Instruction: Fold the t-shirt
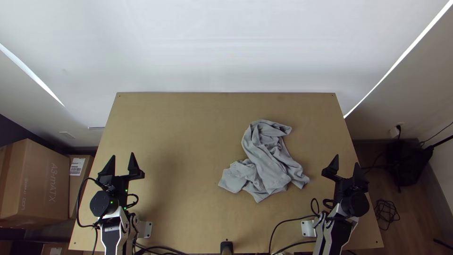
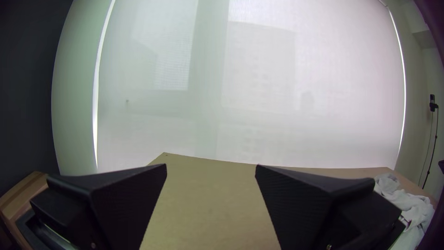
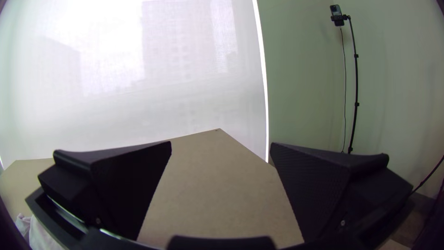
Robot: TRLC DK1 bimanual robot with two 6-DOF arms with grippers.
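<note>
Bunched t-shirt (image 1: 271, 165) lies inside all worktop (image 1: 179, 123) edges, widest room to its left. Left gripper (image 1: 122, 156), right gripper (image 1: 347, 160): jaws well parted, holding nothing.

The shirt (image 1: 273, 165), nearer the table's right edge, is showing plain grey. The table (image 1: 184, 141) is looking flat tan, and tiny dark dots are marking its far corners. The left gripper (image 1: 122, 154) and right gripper (image 1: 347, 159) are both looking matte black, and green lights (image 1: 126, 191) are glowing by the left one. Beyond the far edge, the blind (image 1: 226, 47) is glowing white. Past the left edge, the big box (image 1: 33, 184) is showing cardboard brown with pale lettering; past the right edge, black cables (image 1: 387, 215) are crossing dark brown floor (image 1: 368, 219).
</note>
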